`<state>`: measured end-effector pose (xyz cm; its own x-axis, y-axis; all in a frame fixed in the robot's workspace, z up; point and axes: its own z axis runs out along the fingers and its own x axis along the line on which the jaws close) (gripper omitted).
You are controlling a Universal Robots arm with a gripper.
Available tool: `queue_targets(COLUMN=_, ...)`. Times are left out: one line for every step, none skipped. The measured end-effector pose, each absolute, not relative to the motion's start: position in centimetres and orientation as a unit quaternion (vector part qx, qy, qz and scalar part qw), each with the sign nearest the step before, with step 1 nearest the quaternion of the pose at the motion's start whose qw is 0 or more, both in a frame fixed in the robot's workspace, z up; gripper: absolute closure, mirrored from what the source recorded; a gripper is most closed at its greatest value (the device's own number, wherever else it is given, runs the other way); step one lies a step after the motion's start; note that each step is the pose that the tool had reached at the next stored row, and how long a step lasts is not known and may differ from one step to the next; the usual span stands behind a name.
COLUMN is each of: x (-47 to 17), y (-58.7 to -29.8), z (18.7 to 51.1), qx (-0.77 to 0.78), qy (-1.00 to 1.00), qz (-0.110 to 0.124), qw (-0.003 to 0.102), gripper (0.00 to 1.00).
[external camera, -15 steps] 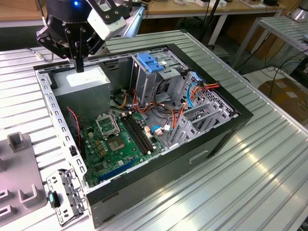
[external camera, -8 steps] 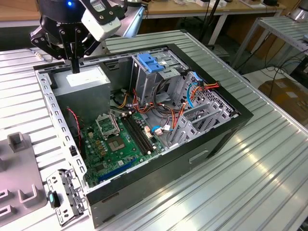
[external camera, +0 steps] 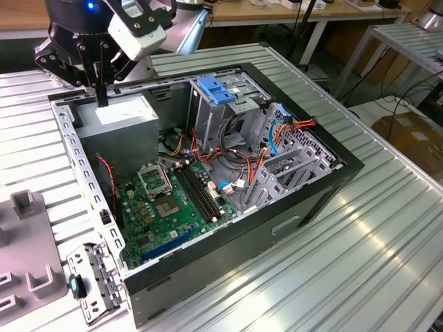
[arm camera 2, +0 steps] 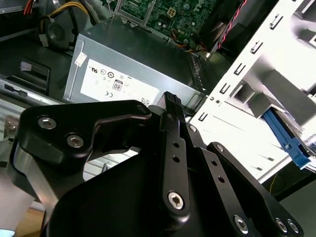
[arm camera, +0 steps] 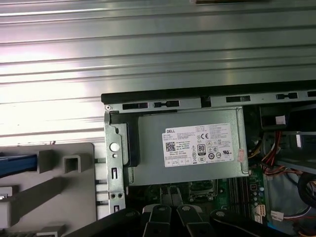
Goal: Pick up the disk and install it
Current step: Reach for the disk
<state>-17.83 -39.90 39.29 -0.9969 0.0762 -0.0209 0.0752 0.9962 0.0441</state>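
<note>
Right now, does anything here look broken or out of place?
Nothing looks broken. The computer case lies open on its side with loose cables inside, and the gripper hangs over its grey box.

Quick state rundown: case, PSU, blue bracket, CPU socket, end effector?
Computer case: lying on its side, side panel off, inside exposed.
Power supply: mounted in the case corner, sticker facing up.
Blue bracket: seated on the drive cage.
CPU socket: uncovered, no cooler on it.
End effector: shut, holding nothing, above the power supply.
</note>
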Motion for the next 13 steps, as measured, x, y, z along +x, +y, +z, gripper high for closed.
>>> queue_targets(x=-17.9, y=-39.9, z=39.3, qx=0.038, qy=0.999, qz=0.022, qw=0.011, gripper=0.89)
queue_targets(x=-18.0, y=-39.9, z=39.3, qx=0.038, qy=0.999, qz=0.022, qw=0.011, gripper=0.89)
queue_targets(x=-18.2, y=-39.9, z=39.3, qx=0.038, qy=0.999, qz=0.022, qw=0.011, gripper=0.89)
queue_targets(x=-18.4, y=-39.9, z=39.3, qx=0.038, qy=0.999, qz=0.022, qw=0.011, gripper=0.89)
queue_targets(x=-18.5, y=-39.9, z=39.3, qx=0.038, qy=0.999, qz=0.022, qw=0.011, gripper=0.89)
queue_targets(x=-18.7, y=-39.9, z=39.3, qx=0.038, qy=0.999, qz=0.022, qw=0.011, gripper=0.89)
queue_targets(x=-18.8, y=-39.9, z=39.3, qx=0.038, qy=0.999, qz=0.022, qw=0.011, gripper=0.89)
queue_targets(x=-18.9, y=-39.9, z=39.3, qx=0.038, qy=0.999, qz=0.022, qw=0.011, gripper=0.89)
queue_targets(x=-19.1, y=-39.9, z=39.3, qx=0.038, qy=0.999, qz=0.022, qw=0.011, gripper=0.89)
queue_targets(x=-19.2, y=-39.9, z=39.3, qx=0.038, qy=0.999, qz=0.022, qw=0.011, gripper=0.89)
queue_targets(x=-19.2, y=-39.9, z=39.3, qx=0.038, qy=0.999, qz=0.022, qw=0.011, gripper=0.89)
queue_targets(x=-19.4, y=-39.9, z=39.3, qx=0.038, qy=0.999, qz=0.022, qw=0.011, gripper=0.89)
queue_targets(x=-19.5, y=-39.9, z=39.3, qx=0.038, qy=0.999, qz=0.022, qw=0.011, gripper=0.89)
